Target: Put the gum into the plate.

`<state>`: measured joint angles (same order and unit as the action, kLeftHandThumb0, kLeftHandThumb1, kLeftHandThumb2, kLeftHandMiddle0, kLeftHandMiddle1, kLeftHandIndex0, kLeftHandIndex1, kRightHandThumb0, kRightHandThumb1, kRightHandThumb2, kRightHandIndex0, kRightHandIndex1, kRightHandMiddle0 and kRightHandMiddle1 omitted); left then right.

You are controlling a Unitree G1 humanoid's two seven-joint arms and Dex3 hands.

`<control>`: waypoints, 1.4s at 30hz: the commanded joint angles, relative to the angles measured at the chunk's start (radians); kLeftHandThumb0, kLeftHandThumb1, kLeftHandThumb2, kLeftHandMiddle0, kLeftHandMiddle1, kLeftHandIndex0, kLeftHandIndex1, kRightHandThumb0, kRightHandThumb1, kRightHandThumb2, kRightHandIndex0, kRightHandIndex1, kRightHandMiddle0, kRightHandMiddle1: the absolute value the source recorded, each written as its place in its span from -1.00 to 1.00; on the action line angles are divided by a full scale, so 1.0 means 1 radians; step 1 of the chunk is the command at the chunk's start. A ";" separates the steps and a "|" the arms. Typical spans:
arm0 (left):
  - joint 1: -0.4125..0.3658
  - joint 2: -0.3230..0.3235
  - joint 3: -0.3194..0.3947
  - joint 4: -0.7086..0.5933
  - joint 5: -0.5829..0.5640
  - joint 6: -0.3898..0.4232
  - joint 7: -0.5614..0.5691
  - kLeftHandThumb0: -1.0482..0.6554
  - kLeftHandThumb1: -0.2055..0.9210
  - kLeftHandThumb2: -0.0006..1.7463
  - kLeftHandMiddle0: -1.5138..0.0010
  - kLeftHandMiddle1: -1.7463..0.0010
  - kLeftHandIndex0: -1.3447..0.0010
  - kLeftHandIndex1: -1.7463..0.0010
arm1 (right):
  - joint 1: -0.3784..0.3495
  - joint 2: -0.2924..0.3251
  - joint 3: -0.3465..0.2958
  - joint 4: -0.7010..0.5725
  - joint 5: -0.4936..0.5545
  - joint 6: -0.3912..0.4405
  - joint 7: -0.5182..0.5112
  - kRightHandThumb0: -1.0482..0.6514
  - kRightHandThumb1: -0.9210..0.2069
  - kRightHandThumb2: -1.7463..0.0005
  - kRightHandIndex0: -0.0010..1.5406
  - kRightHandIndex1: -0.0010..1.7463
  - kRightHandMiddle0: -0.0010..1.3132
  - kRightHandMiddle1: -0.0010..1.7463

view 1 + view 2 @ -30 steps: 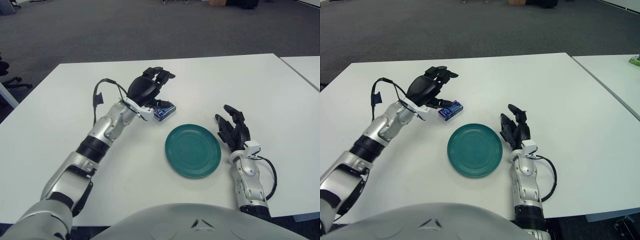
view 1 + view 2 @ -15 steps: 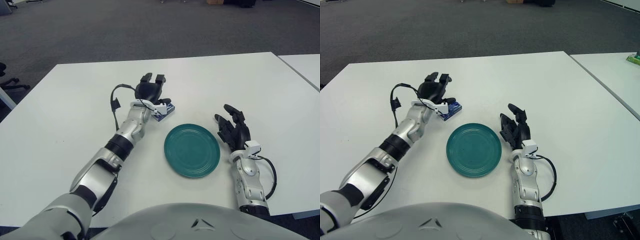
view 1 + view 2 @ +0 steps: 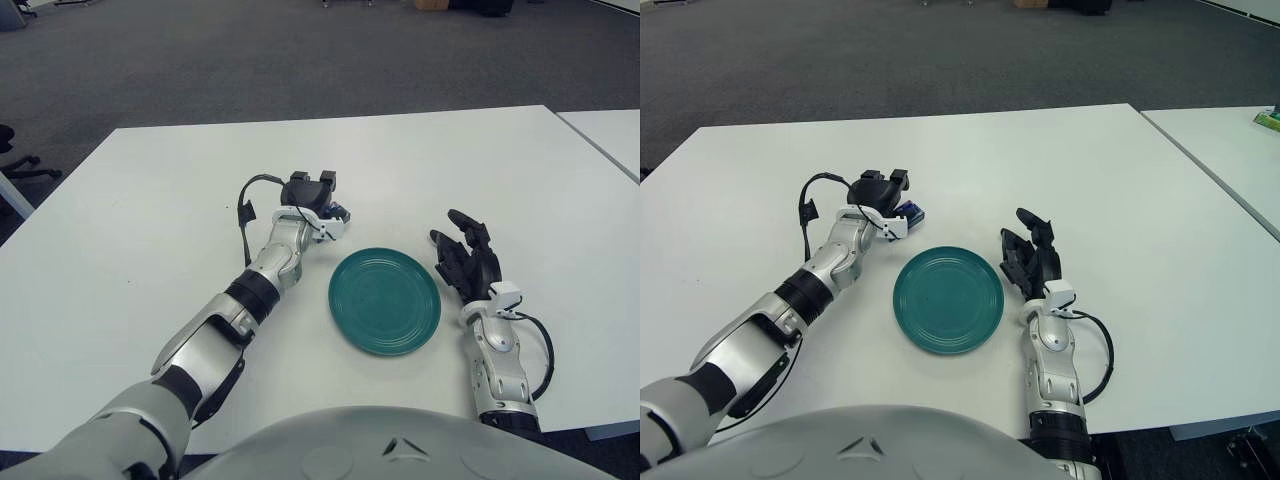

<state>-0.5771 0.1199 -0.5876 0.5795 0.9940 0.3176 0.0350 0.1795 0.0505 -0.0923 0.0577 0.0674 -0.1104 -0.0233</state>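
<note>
Reaching across the white tabletop (image 3: pixel 150 200) with the left hand (image 3: pixel 308 194), black fingers curled down over the blue gum pack (image 3: pixel 338 213), which sits on the surface just behind and left of the teal plate (image 3: pixel 385 301), only its right end peeking out; whether the pack is actually gripped or merely covered, cannot tell. Showing the right hand (image 3: pixel 465 258) just right of the plate, fingers loosely spread, nothing in them. Leaving the plate bare.
</note>
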 commanded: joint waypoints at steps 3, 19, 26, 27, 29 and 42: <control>-0.051 0.000 -0.007 0.049 -0.009 0.018 -0.012 -1.00 1.00 0.31 0.64 -0.28 0.48 -0.56 | 0.044 0.016 0.009 0.065 0.007 0.068 -0.004 -0.31 -0.99 0.32 -0.58 -0.28 -0.94 -0.03; -0.058 -0.001 -0.061 0.090 -0.004 0.067 -0.089 -1.00 1.00 0.24 0.70 -0.33 0.80 -0.32 | 0.041 0.022 0.018 0.077 0.006 0.072 -0.010 -0.31 -1.00 0.32 -0.61 -0.25 -0.96 -0.03; -0.047 0.004 -0.074 0.108 -0.001 0.106 -0.107 -1.00 1.00 0.23 0.74 -0.24 0.84 -0.29 | 0.037 0.013 0.013 0.109 0.007 0.047 -0.001 -0.33 -1.00 0.29 -0.62 -0.25 -0.98 -0.02; -0.047 0.004 -0.075 0.109 -0.002 0.108 -0.107 -1.00 1.00 0.23 0.74 -0.23 0.84 -0.29 | 0.036 0.014 0.013 0.111 0.007 0.045 0.000 -0.33 -1.00 0.28 -0.62 -0.25 -0.98 -0.02; -0.046 0.005 -0.077 0.118 -0.003 0.118 -0.104 -1.00 1.00 0.22 0.75 -0.21 0.85 -0.30 | 0.037 0.013 0.011 0.115 0.009 0.039 0.003 -0.33 -1.00 0.28 -0.63 -0.25 -0.99 -0.02; -0.019 0.018 -0.097 0.115 -0.002 0.146 -0.109 -1.00 1.00 0.21 0.80 -0.05 0.93 -0.30 | 0.050 0.009 0.004 0.114 0.006 0.018 -0.001 -0.33 -1.00 0.26 -0.63 -0.35 -1.00 -0.01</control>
<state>-0.6138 0.1205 -0.6761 0.7051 0.9894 0.4497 -0.0639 0.1708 0.0539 -0.0842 0.0981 0.0665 -0.1586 -0.0207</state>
